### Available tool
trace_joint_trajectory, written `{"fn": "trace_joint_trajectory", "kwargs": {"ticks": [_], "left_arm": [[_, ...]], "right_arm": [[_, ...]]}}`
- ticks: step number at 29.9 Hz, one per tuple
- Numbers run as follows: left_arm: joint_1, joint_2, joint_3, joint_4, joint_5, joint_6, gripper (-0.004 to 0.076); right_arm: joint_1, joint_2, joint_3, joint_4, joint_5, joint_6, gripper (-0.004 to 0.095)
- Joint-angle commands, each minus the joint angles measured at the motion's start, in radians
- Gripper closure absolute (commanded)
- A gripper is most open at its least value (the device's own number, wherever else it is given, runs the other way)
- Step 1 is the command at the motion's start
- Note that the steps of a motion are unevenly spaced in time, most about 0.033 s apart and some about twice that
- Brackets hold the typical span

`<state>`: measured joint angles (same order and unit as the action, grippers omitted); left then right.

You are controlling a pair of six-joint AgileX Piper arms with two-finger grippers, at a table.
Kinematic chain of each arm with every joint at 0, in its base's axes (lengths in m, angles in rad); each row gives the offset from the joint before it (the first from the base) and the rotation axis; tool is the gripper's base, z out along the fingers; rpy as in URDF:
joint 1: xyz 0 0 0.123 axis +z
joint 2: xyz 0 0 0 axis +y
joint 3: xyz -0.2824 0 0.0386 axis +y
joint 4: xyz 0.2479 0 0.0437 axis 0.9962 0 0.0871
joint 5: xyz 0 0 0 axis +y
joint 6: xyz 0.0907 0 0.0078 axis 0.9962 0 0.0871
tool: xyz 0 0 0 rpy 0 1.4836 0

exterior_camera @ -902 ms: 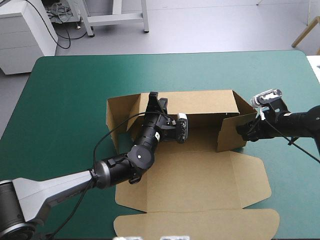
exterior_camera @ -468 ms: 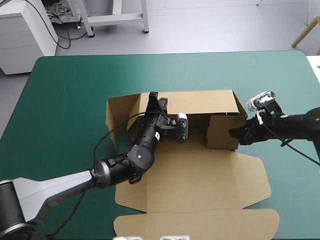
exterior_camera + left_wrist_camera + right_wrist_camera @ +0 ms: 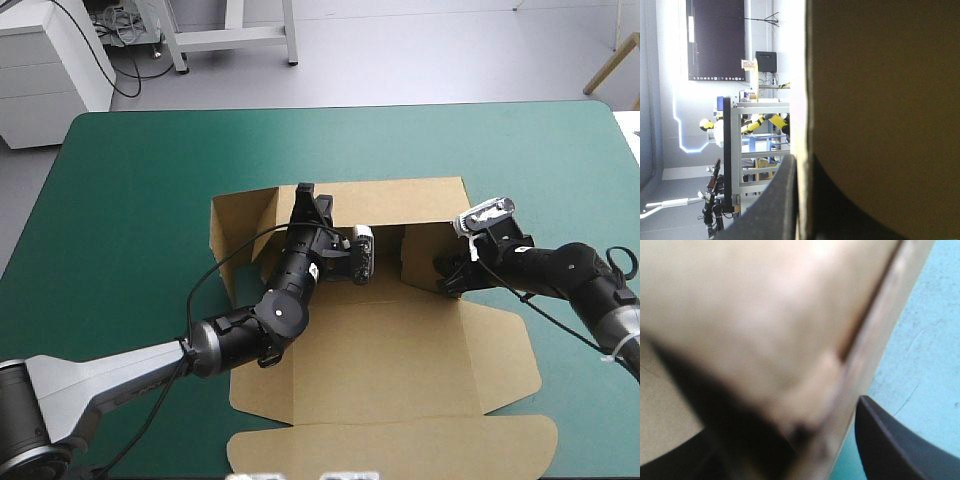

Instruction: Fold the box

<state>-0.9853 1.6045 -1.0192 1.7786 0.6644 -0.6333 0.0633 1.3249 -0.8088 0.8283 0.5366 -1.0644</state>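
Note:
The brown box [image 3: 400, 350] lies at the table's middle with its back wall [image 3: 410, 203] raised and its lid [image 3: 400, 442] flat toward the front. At the back wall's top edge my left gripper [image 3: 308, 200] is shut on the board. In the left wrist view the board's edge [image 3: 807, 75] runs between my black fingers [image 3: 775, 200]. My right gripper [image 3: 445, 272] is open at the right side flap [image 3: 420, 258], which stands upright and is swung inward over the floor. Board [image 3: 765, 315] fills the right wrist view, with one finger [image 3: 895, 440] beside it.
The left side flap [image 3: 238, 215] stands up at the back wall's left end. Teal-green cover [image 3: 150, 180] lies bare around the box on all sides. The right arm reaches in low over the table from the right edge.
My right gripper has moved left and inward, swinging the right side flap from the box's right end to well inside, in front of the back wall. The left arm has held still.

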Motion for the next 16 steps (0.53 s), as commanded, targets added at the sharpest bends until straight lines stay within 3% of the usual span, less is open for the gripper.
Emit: {"fn": "trace_joint_trajectory", "kwargs": {"ticks": [1, 6, 7, 16], "left_arm": [[-0.004, -0.023, -0.007, 0.036, 0.017, -0.010, 0.0734], [-0.004, -0.023, -0.007, 0.036, 0.017, -0.010, 0.0734], [-0.004, -0.023, -0.007, 0.036, 0.017, -0.010, 0.0734], [-0.004, -0.023, -0.007, 0.036, 0.017, -0.010, 0.0734]], "right_arm": [[0.020, -0.023, -0.025, 0.047, -0.055, 0.022, 0.0497], [0.022, -0.031, -0.025, 0.028, -0.057, 0.023, 0.0875], [0.022, -0.034, -0.025, 0.026, -0.057, 0.023, 0.0909], [0.022, -0.069, -0.025, 0.009, -0.060, 0.014, 0.0926]]}}
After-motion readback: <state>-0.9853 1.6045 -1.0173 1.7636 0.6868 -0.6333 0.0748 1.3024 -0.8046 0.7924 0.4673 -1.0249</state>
